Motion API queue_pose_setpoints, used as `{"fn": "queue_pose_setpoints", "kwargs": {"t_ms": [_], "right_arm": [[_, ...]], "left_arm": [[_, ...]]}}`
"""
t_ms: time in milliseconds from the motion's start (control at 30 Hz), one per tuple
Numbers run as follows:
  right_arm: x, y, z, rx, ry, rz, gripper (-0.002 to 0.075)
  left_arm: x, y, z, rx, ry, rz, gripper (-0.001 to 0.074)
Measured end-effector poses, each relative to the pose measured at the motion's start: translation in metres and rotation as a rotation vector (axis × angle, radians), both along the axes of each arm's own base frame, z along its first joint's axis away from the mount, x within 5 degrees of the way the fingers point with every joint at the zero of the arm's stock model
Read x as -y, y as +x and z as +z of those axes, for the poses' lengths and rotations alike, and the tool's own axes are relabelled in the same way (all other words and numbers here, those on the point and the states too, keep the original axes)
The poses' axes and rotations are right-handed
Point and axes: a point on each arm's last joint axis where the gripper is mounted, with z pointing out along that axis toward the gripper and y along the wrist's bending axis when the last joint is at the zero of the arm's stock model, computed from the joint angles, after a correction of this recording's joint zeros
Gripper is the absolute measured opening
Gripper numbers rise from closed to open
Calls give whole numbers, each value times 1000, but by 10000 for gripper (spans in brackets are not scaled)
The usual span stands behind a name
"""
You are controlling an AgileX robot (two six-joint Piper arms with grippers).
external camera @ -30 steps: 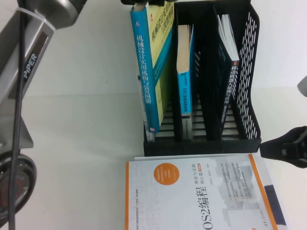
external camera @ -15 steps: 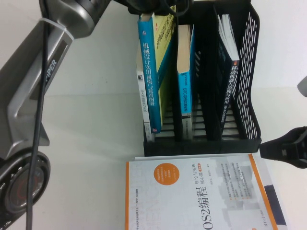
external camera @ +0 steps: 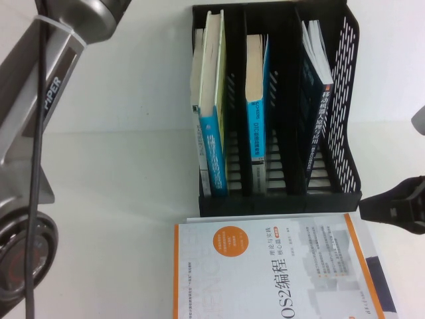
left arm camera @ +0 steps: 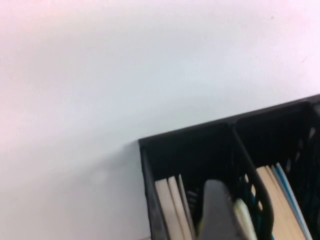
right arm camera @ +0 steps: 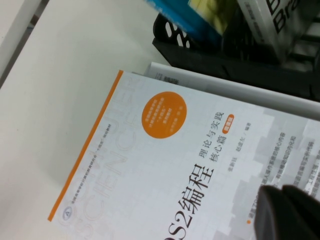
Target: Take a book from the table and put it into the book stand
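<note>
The high view looks steeply down from the robot's own side, taking in the white table [external camera: 119, 166], the whole book stand [external camera: 345, 193] and the white book with the orange circle [external camera: 265, 272] at the table's near edge. The left wrist view hangs close above the stand's [left arm camera: 150, 200] far corner, facing down past a gripper finger [left arm camera: 217, 210]. The right wrist view sits near over the white book [right arm camera: 165, 165], sharing it and the stand's [right arm camera: 225, 60] front with the high view.

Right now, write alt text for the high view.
A thick yellow-green book with a blue spine stands in the leftmost slot of a black three-slot plastic rack on a white table. The left pincer is out of view; the right pincer rests beside the rack.
</note>
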Motion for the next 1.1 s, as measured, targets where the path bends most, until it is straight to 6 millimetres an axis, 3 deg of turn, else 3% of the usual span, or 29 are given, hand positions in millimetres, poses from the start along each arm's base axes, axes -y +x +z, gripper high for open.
{"fn": "queue_pose_setpoints", "kwargs": {"t_ms": [100,167,267,367,567,767,900,1100], "right_arm": [[0,0,0,-3,1,3,-3],[0,-1,1,2,-3,5,-3],[2,-4,6,36,-34,17,-3],[6,-10,18,91,-73,12,-3],[27,-29,40,180,-208,-141,-3],[49,-69,51,346,-257,-316,-3],[57,-99,37,422,-260,-345,-3],[65,-131,0,455,-285,-354,-3]], "left_arm": [[-4,-5,4,-14,1,8,344],[-9,-12,11,-25,2,15,267],[-19,-28,24,-43,34,14,93],[-31,-48,39,-74,61,-1,27],[-43,-79,54,-109,66,-70,1],[-58,-114,64,-111,70,-152,0],[-69,-139,60,-80,40,-193,-1],[-82,-166,11,-82,17,-227,-1]]}}
